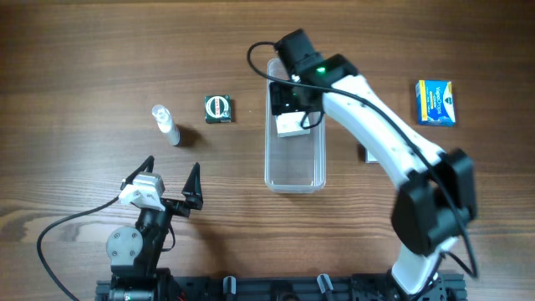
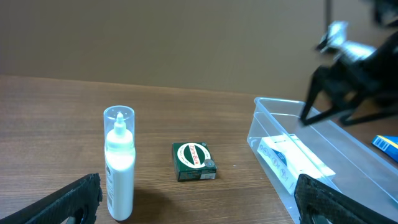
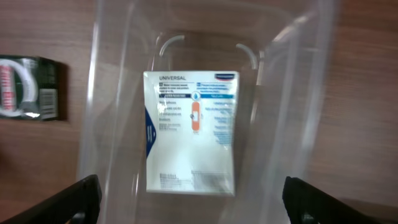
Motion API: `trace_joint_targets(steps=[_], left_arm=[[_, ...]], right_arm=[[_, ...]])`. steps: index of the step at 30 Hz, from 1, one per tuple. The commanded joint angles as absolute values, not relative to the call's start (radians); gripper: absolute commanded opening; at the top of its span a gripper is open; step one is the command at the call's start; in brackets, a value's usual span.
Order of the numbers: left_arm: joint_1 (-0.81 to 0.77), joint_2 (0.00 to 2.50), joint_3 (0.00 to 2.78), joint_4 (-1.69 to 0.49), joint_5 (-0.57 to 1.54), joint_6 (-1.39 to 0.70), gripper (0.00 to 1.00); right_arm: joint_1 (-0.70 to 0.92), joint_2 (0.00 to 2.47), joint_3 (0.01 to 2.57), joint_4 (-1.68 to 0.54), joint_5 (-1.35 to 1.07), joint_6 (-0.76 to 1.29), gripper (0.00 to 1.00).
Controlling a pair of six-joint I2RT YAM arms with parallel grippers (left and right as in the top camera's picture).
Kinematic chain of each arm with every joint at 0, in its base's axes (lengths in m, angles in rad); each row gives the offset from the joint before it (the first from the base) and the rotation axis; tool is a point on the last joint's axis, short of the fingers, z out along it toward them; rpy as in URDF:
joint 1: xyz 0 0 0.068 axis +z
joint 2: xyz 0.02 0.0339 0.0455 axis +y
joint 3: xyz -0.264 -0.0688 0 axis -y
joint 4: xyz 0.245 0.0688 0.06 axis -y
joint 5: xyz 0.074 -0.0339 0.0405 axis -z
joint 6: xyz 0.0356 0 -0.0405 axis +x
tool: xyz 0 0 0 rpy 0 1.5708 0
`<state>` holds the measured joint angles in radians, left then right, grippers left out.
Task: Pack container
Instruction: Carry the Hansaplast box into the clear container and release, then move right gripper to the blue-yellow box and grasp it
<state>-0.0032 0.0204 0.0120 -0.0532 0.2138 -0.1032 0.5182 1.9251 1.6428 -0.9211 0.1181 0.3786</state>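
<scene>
The clear container [image 1: 294, 171] lies lengthwise in the table's middle. A white box with blue print [image 1: 291, 125] lies flat inside its far half. My right gripper [image 1: 288, 90] hovers above the container's far end, open and empty. In the right wrist view its fingers [image 3: 189, 199] straddle the container [image 3: 93, 112] above the white box [image 3: 191, 130]. My left gripper [image 1: 163, 177] is open and empty near the front left. In the left wrist view its fingers [image 2: 199, 205] frame the white bottle and the small green box.
A white bottle with a clear cap [image 1: 165, 124] [image 2: 119, 165] stands at the left. A small green box [image 1: 219, 109] [image 2: 194, 162] [image 3: 31, 87] lies left of the container. A blue and yellow box [image 1: 435, 102] lies at the far right. A small white thing [image 1: 366, 153] is partly hidden by the right arm.
</scene>
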Motion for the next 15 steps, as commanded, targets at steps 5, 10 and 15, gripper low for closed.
trace_joint_targets(steps=[5,10,15], left_arm=[[0.005,0.016,0.006,-0.057,0.208,-0.113,1.00],[0.005,0.016,0.006,-0.057,0.208,-0.113,1.00],[0.005,0.016,0.006,-0.057,0.208,-0.113,1.00]], right_arm=[[0.127,1.618,1.664,-1.206,0.189,0.066,1.00],[-0.246,1.663,1.609,-1.045,-0.132,-0.259,1.00],[-0.331,1.754,1.609,-0.984,-0.060,-0.339,1.00]])
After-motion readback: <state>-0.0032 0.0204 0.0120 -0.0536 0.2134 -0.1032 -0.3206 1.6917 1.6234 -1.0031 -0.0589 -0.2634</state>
